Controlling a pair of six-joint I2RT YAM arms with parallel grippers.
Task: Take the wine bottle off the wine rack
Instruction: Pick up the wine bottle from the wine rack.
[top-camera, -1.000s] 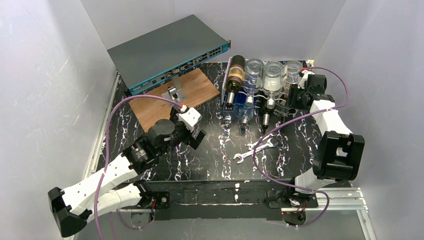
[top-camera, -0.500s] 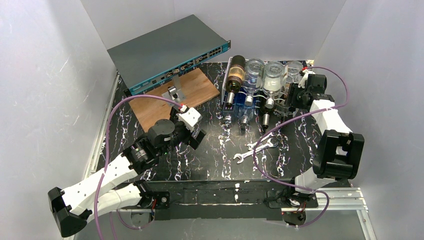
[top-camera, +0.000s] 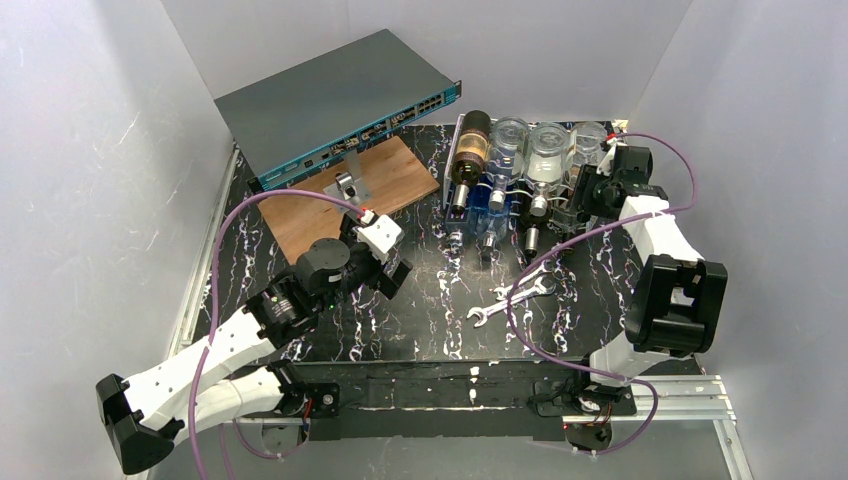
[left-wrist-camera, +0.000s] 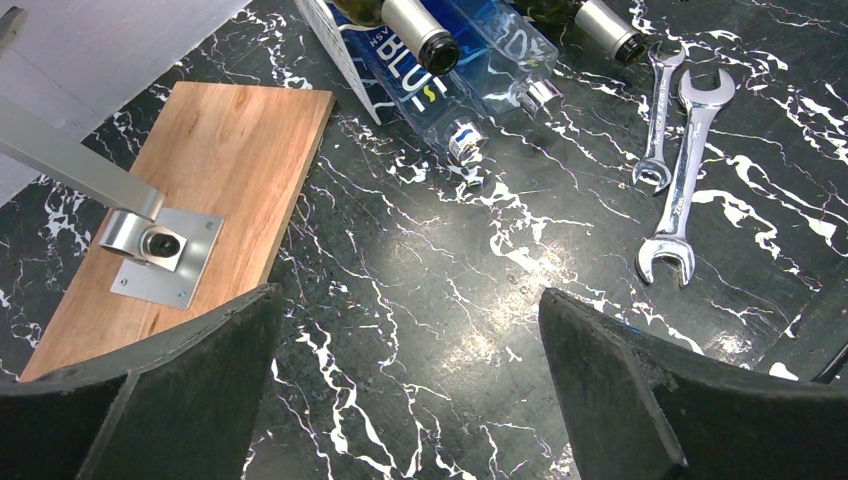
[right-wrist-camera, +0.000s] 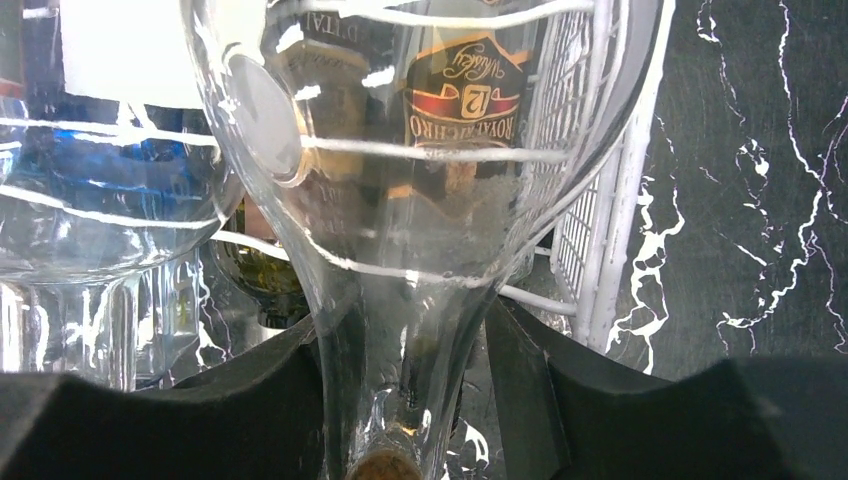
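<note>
Top view: the right pincer (top-camera: 588, 192) is sitting at the neck of the clear bottle (top-camera: 586, 142), which is lying just ahead of it in the end cradle of the rack (top-camera: 450, 195).

Left wrist: the left pincer (left-wrist-camera: 408, 295) is hanging wide open over the bench (left-wrist-camera: 560, 200).

Right wrist: the jaws are still part open, with the neck between them. Drawing it straight back, without tilting, looks best.

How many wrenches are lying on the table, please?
2. A larger wrench and a smaller wrench lie side by side on the table, just in front of the wine rack.
</note>
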